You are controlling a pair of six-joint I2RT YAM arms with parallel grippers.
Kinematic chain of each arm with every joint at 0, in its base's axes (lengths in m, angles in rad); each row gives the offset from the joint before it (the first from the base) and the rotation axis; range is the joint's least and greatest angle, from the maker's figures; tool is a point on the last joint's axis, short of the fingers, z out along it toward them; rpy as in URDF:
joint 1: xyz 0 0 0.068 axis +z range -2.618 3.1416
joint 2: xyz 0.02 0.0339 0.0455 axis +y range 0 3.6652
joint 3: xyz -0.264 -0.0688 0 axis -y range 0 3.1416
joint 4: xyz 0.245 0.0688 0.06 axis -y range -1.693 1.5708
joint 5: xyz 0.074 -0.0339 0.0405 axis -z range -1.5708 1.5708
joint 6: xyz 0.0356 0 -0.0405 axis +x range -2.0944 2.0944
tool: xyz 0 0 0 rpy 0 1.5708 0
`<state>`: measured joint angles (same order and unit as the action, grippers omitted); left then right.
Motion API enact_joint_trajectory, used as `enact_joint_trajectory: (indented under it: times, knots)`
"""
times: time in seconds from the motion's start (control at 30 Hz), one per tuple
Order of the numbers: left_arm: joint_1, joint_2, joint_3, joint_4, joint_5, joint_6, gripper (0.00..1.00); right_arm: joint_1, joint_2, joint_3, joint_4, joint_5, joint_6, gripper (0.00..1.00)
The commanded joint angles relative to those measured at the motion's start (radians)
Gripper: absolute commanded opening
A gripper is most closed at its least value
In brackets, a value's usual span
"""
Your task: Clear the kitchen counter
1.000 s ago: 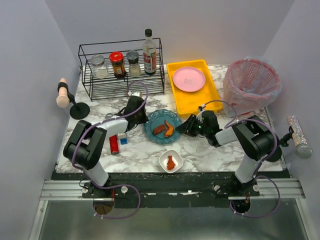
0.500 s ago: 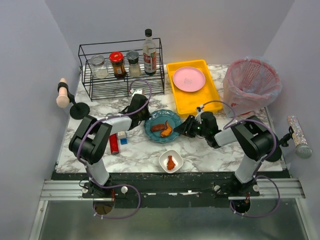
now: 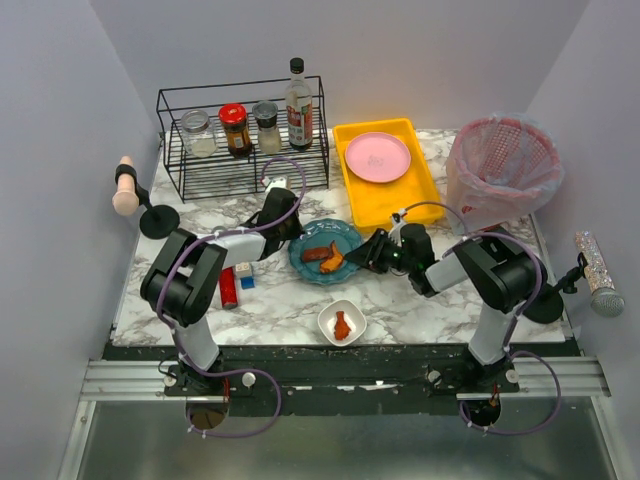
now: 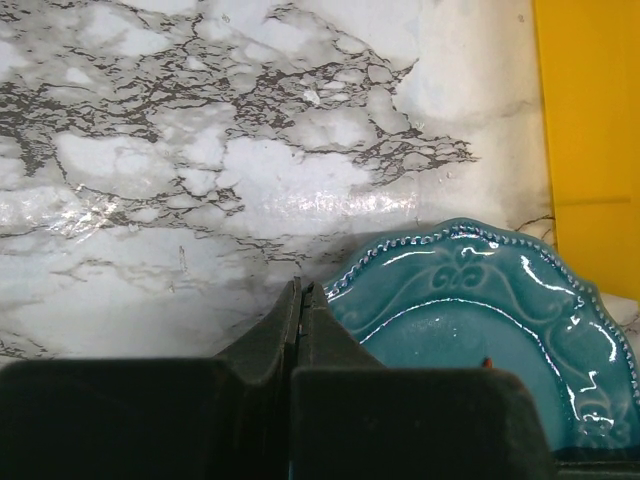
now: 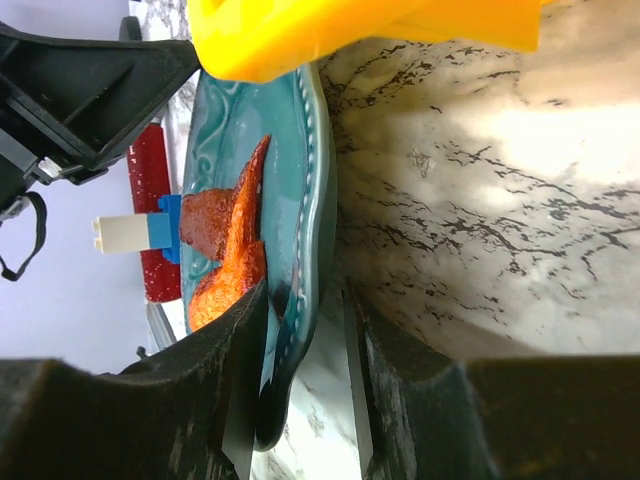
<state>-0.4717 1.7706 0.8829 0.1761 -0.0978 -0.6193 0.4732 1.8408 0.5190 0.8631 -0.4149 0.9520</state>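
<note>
On the white marble kitchen counter (image 3: pixel 420 300) a teal plate (image 3: pixel 340 232) holds two orange-brown food pieces (image 3: pixel 328 258). My left gripper (image 3: pixel 290 232) is shut and empty, its tips (image 4: pixel 302 290) on the counter just off the plate's (image 4: pixel 480 310) left rim. My right gripper (image 3: pixel 368 250) is open astride the plate's right rim (image 5: pixel 315 190). One finger lies on the plate's top beside the food (image 5: pixel 225 240). The other finger stands apart from the plate, below the rim, with a gap showing (image 5: pixel 305 300).
A yellow tray (image 3: pixel 385 205) with a pink plate (image 3: pixel 377 157) lies just behind the teal plate. A small white bowl (image 3: pixel 342 322) with food sits in front. A red item (image 3: pixel 228 288) and a toy block (image 3: pixel 243 275) lie at left. A wire rack (image 3: pixel 245 170) and a lined bin (image 3: pixel 503 170) stand at the back.
My right gripper has stayed at the plate's rim. The plate and its food stayed in about the same place. My left gripper edged up along the plate's left side.
</note>
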Motion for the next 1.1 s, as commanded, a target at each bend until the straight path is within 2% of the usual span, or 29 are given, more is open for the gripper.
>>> enact_joint_trajectory:
  times: [0.0, 0.5, 0.67, 0.93, 1.03, 1.07]
  knots:
    - [-0.035, 0.118, -0.084, -0.283, 0.032, 0.009, 0.0, 0.005, 0.093, -0.014, -0.075, 0.01, 0.014, 0.46]
    - [-0.062, 0.122, -0.094, -0.264, 0.038, -0.008, 0.0, 0.005, 0.182, 0.006, 0.059, -0.061, 0.119, 0.52]
    - [-0.064, 0.099, -0.105, -0.267, 0.026, -0.013, 0.0, 0.005, 0.181, -0.011, 0.096, -0.068, 0.134, 0.36]
    - [-0.062, 0.052, -0.091, -0.294, 0.015, -0.01, 0.0, 0.005, 0.163, -0.054, 0.171, -0.067, 0.172, 0.03]
    - [-0.062, 0.035, -0.079, -0.317, 0.003, -0.007, 0.0, 0.005, 0.15, -0.07, 0.194, -0.071, 0.191, 0.01]
    - [-0.062, 0.029, -0.076, -0.325, -0.003, -0.005, 0.12, 0.005, 0.146, -0.074, 0.198, -0.073, 0.195, 0.01]
